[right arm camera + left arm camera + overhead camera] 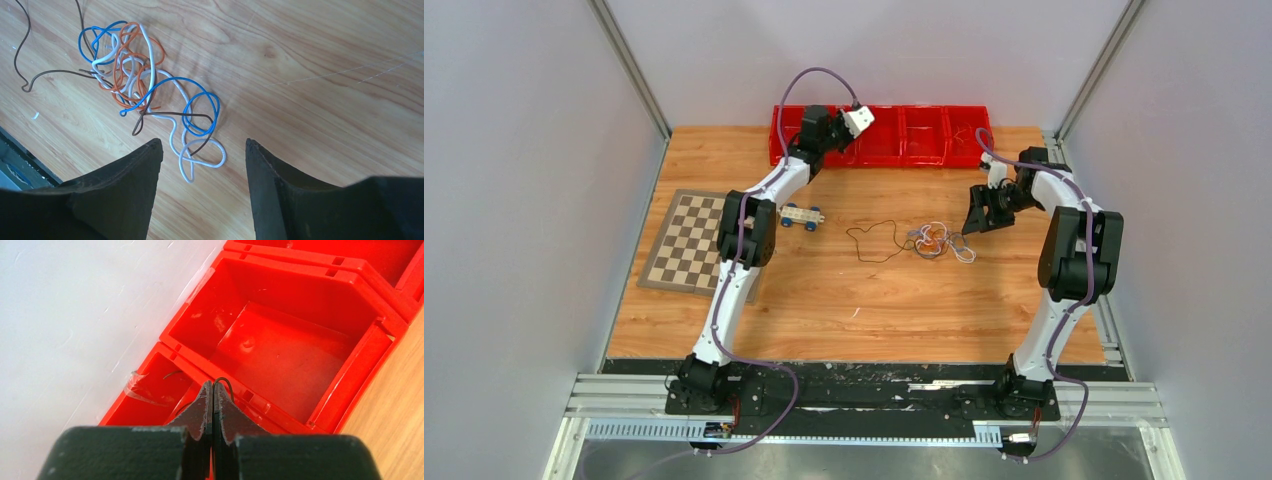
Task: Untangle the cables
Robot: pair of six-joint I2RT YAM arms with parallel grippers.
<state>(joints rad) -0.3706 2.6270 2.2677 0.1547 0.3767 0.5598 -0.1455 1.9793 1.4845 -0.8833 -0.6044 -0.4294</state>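
A tangle of white, blue, orange-red and black cables (936, 240) lies on the wooden table right of centre, with a black cable (874, 242) looping out to its left. In the right wrist view the tangle (135, 70) lies just ahead of my right gripper (204, 142), which is open and empty, with a white loop (200, 157) between its fingers. That gripper (972, 222) hovers at the tangle's right edge. My left gripper (816, 128) is over the red bins at the back. It (214, 385) is shut on a thin black cable (227, 384) that arches over its tips.
A row of red bins (924, 135) stands along the back wall. The left bin holds a black wire piece (172, 373) and clear plastic scrap (137, 385). A toy car (801, 216) and a chessboard (686, 240) lie on the left.
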